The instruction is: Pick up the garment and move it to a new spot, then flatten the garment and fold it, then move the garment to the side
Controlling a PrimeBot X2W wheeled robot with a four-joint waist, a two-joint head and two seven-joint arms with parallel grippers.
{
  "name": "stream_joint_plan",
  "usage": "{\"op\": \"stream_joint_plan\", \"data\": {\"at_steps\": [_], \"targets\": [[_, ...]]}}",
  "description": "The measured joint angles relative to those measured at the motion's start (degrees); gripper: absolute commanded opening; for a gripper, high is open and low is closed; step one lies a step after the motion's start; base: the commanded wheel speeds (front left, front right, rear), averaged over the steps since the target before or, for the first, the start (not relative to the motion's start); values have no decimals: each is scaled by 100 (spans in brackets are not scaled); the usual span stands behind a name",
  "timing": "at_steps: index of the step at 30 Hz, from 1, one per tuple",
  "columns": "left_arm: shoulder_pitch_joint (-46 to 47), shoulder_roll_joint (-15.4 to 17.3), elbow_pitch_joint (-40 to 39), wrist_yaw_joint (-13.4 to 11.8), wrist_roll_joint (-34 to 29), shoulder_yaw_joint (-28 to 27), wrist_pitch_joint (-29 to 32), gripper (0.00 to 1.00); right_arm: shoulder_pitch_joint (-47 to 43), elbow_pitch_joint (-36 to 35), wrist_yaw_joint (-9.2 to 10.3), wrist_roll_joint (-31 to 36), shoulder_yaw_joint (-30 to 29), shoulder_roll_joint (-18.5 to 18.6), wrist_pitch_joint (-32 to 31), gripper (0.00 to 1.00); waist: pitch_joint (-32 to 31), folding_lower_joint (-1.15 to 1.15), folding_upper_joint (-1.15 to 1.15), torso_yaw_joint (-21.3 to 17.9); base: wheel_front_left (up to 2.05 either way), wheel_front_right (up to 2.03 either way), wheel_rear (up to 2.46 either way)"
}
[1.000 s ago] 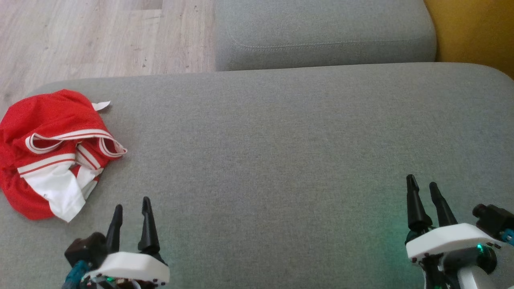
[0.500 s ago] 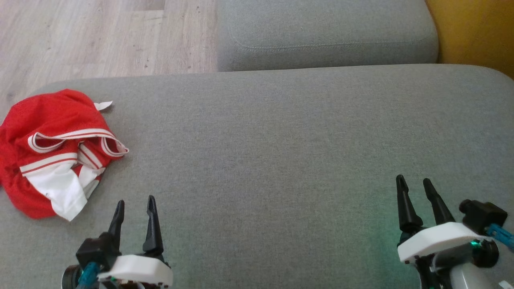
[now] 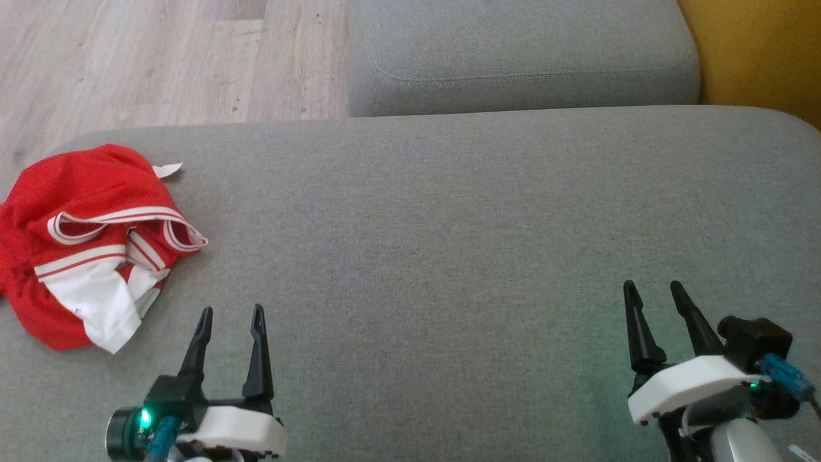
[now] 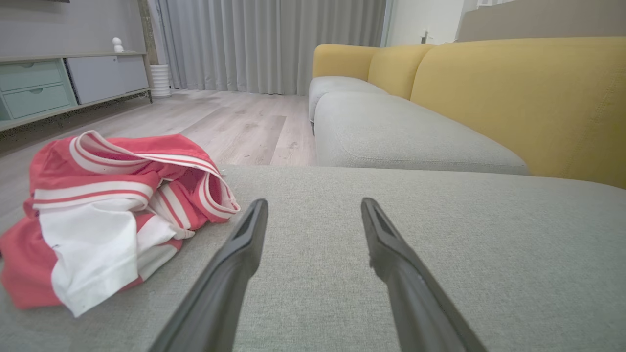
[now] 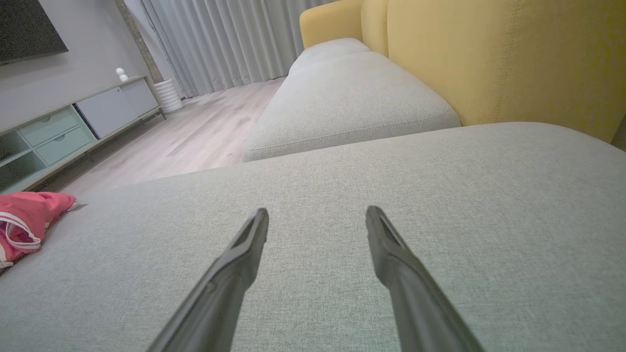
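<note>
1. The left gripper [image 3: 231,309] has its two dark fingers spread wide, with nothing between them. It is above the grey seat cushion [image 3: 449,224], near the cushion's near edge and toward its left end.
2. The right gripper [image 3: 651,284] is likewise parted and empty, near the same edge toward the right end.
3. The red-and-white garment [image 3: 77,192] lies crumpled at the cushion's left edge, near the left gripper but clear of it.
4. Past the far edge are a second grey cushion [image 3: 513,51], the wooden floor [image 3: 160,58] and the yellow backrest [image 3: 757,51].

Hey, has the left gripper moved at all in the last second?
Yes. Judged against the garment, the left gripper has edged forward and a little right over the cushion, jaws open.
</note>
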State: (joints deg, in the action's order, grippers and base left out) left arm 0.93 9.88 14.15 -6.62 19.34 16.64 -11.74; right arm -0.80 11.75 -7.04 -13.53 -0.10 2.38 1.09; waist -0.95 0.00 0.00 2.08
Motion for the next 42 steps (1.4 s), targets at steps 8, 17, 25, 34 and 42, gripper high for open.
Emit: {"op": "stream_joint_plan", "data": {"at_steps": [8, 17, 25, 34, 42], "targets": [[-3, 7, -74, -224, -301, 1, -102, 100, -9, -90, 0, 519, 36, 0, 18, 100, -7, 0, 0, 10, 0, 0, 0], [-15, -8, -136, -296, -192, -41, -86, 100, -129, -144, -1, 688, 57, 1, 49, 100, 10, 0, 0, 0, 0, 0, 0], [-17, -10, -159, -297, -119, -51, 2, 100, -127, -149, -1, 578, 48, 1, 93, 100, 12, 0, 0, 2, 0, 0, 0], [-16, 5, -166, -296, -116, -5, 42, 100, -129, -167, -1, 553, -21, 2, 104, 100, 25, 0, 0, 99, 0, 0, 0], [-7, 69, -176, -298, -186, 26, 31, 100, -128, -237, -1, 542, 1, 3, 171, 100, 53, 0, 0, 835, 0, 0, 0]]}}
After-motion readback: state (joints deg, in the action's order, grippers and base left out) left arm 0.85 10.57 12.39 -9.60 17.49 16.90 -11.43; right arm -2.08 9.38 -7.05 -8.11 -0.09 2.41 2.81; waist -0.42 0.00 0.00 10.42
